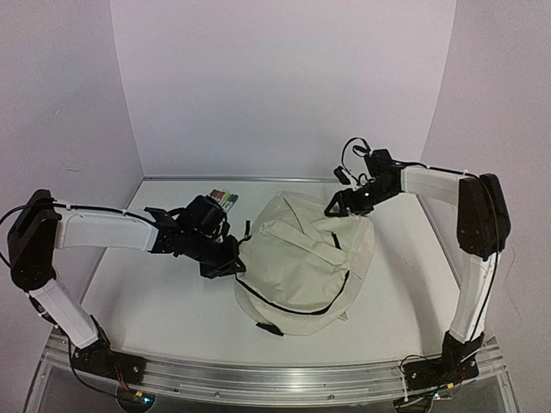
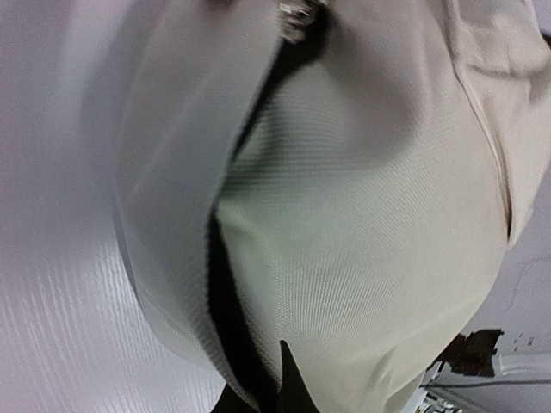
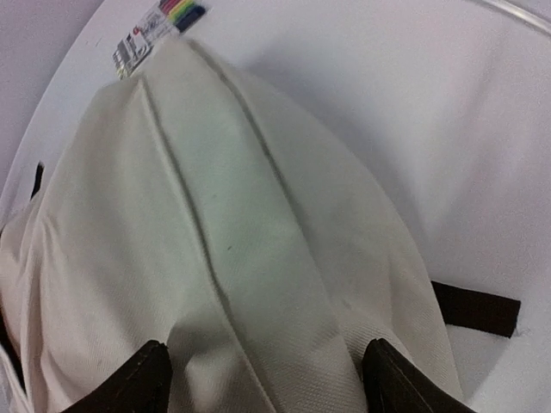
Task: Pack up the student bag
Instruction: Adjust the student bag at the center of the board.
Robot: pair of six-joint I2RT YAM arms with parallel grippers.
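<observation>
1. Position: student bag (image 1: 301,267) lies mid-worktop (image 1: 405,284), long axis running near-left to far-right.
2. Left pincer (image 1: 225,265), jaws together, touches its left edge by the black zipper. Whether fabric is pinched, I cannot tell.
3. Right pincer (image 1: 344,206), jaws apart, straddles the far end.
4. Marker pack (image 1: 224,196) behind the bag: barcode label, print unreadable.

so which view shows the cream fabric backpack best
Top external: the large cream fabric backpack lies fully in frame. Left wrist shows only fabric and black zipper close up; right wrist, one end.
</observation>
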